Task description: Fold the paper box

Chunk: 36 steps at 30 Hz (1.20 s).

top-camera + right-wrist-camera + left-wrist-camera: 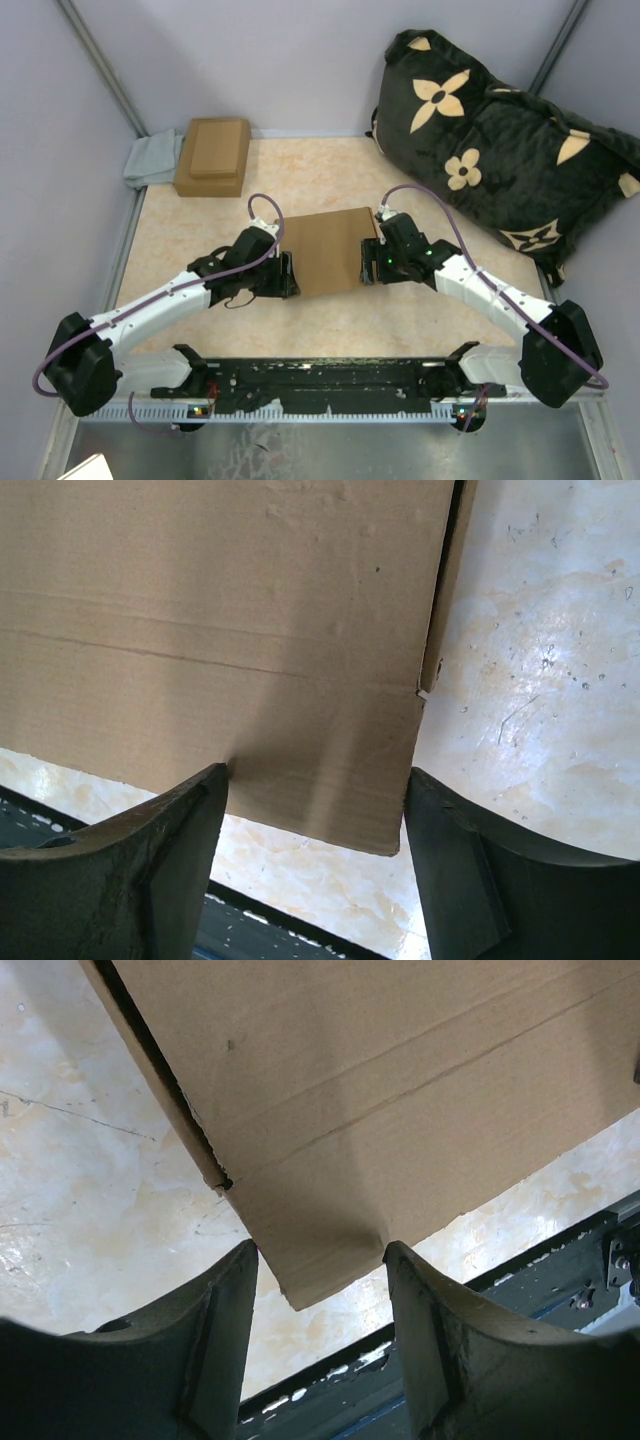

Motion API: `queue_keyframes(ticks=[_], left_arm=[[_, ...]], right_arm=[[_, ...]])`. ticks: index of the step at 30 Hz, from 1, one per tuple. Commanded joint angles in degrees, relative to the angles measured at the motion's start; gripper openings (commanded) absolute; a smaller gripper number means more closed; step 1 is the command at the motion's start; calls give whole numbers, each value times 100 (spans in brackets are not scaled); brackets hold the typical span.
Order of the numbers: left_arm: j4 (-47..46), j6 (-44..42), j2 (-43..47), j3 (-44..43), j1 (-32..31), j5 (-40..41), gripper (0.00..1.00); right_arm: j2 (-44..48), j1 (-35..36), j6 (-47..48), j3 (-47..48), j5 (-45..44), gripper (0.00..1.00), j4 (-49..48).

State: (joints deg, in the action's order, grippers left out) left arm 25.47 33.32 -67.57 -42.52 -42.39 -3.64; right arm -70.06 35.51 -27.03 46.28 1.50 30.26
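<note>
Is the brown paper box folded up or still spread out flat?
Folded up: the paper box is a compact rectangle with its lid down. Its front flap sticks out past the crease, untucked.

I have the paper box point(325, 252) lying flat mid-counter point(330, 180). My left end effector point(290, 275) sits at its near left corner and my right end effector point(367, 262) at its near right corner. Far left behind are stacked boxes point(212, 155), with a cloth point(152, 160) just left of them. A cushion point(500, 150) lies far right.
</note>
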Motion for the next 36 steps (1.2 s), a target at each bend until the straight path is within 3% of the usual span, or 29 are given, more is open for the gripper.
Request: queue_keyframes(ticks=[1, 12, 22, 36], left_arm=[[-409, 102, 37, -16, -32, -16, 60], [-613, 122, -64, 107, -32, 302, 57], [-509, 105, -130, 40, -32, 337, 57], [-518, 139, -275, 200, -32, 440, 55]], right_arm=[[-15, 55, 61, 258, 101, 70, -173], [-234, 53, 65, -133, -143, 63, -692], [-259, 57, 145, -35, -730, 70, -410], [-262, 53, 85, -469, -716, 61, -712]])
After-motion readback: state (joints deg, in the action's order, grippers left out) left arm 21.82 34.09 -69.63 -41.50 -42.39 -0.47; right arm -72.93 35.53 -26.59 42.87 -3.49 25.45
